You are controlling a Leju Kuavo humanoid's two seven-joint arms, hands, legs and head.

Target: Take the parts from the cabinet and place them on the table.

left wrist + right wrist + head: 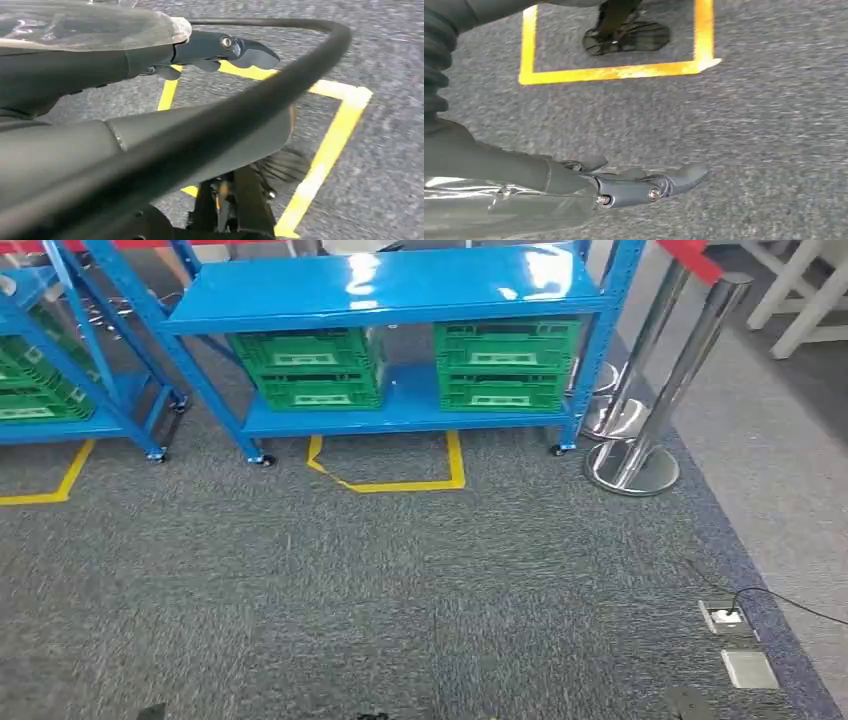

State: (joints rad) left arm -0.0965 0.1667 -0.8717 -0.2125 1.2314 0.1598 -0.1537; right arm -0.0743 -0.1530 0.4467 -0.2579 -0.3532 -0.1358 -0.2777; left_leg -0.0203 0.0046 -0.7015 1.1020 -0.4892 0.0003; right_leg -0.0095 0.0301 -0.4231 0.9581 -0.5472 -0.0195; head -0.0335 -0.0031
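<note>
A blue cabinet (380, 290) on castors stands ahead across the grey carpet. On its lower shelf sit two stacks of green crates, one at the left (310, 368) and one at the right (505, 365). I cannot tell what is inside them. Both arms hang at my sides. My left hand (220, 50) is over the carpet, fingers stretched out and holding nothing. My right hand (639, 187) also hangs above the carpet, fingers extended and holding nothing.
A second blue rack (60, 390) with green crates stands at the left. Chrome barrier posts (640, 440) with a red belt stand right of the cabinet. Yellow floor tape (400, 483) marks a box before the cabinet. Floor sockets (725, 617) with a cable lie at the right.
</note>
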